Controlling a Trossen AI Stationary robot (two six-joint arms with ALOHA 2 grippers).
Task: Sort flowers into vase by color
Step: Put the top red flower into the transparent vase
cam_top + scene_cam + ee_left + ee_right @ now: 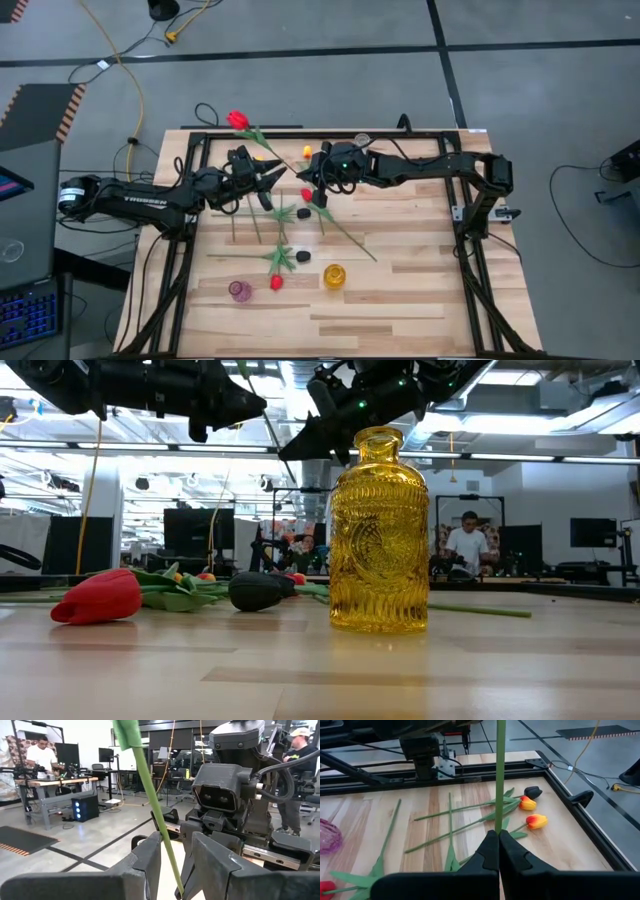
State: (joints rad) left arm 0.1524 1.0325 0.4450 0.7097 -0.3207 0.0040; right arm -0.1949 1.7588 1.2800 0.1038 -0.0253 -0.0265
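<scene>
The right gripper (498,851) is clamped on the green stem of the red tulip (238,120), with its fingers pressed together around the stem in the right wrist view. The left gripper (176,865) sits just beside it over the back of the table (420,290); its fingers (150,857) stand slightly apart, and the same stem passes through the gap between them without a visible clamp. In the high view the stem runs diagonally from the red head near the table's back edge, between both grippers, and down toward the middle of the table. Other tulips lie flat on the wood. The yellow vase (379,530) stands upright near the front, with a pink vase (240,290) well to its side.
</scene>
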